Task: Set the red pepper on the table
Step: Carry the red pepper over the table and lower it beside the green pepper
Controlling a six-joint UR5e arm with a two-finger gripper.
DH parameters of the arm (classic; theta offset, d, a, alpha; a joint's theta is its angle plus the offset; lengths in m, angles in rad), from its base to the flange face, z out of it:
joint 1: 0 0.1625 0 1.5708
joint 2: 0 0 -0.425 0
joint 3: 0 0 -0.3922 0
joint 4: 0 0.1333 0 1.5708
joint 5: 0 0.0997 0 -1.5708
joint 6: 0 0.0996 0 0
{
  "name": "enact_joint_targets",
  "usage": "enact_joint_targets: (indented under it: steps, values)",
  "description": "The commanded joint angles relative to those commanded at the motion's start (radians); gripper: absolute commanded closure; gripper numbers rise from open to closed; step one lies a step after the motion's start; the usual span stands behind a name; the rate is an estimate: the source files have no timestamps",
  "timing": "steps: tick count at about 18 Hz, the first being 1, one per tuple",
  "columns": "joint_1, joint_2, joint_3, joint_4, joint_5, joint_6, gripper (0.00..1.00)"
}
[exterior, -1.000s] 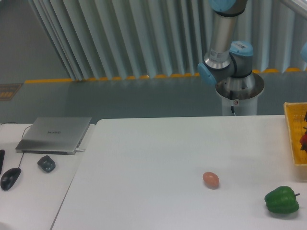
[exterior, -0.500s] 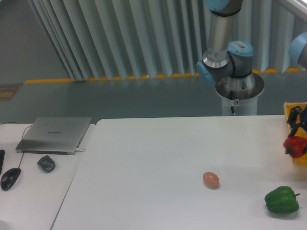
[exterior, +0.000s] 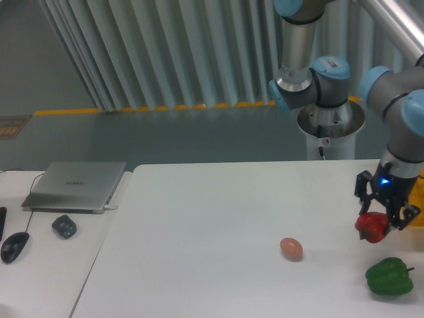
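My gripper (exterior: 381,218) is shut on the red pepper (exterior: 371,227), a glossy red bell pepper, and holds it well above the white table (exterior: 212,232) at the right side. The pepper hangs between the dark fingers (exterior: 362,189), just above and left of the green pepper (exterior: 389,276). The arm reaches in from the upper right.
A brownish-pink egg (exterior: 291,248) lies on the table left of the gripper. A yellow tray (exterior: 417,192) shows at the right edge behind the arm. The robot's base (exterior: 329,129) stands behind the table. A laptop (exterior: 76,185) and mice (exterior: 64,226) sit on the left desk.
The arm has swung left from the yellow tray, carrying the red pepper out over the table and at about the same height. The egg and green pepper have not moved.
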Motion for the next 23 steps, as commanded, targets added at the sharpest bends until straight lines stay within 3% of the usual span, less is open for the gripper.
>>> enact_joint_targets:
  steps: [4,9,18,19,23]
  values:
    - [-0.052,-0.021,-0.012,0.055,0.107,-0.032,0.55]
    - [-0.065,-0.028,-0.023,0.065,0.109,-0.045,0.54]
    - [-0.078,-0.041,-0.045,0.069,0.115,-0.046,0.38]
    - [-0.081,-0.041,-0.045,0.069,0.115,-0.045,0.26]
    - [-0.083,-0.041,-0.045,0.069,0.132,-0.046,0.23]
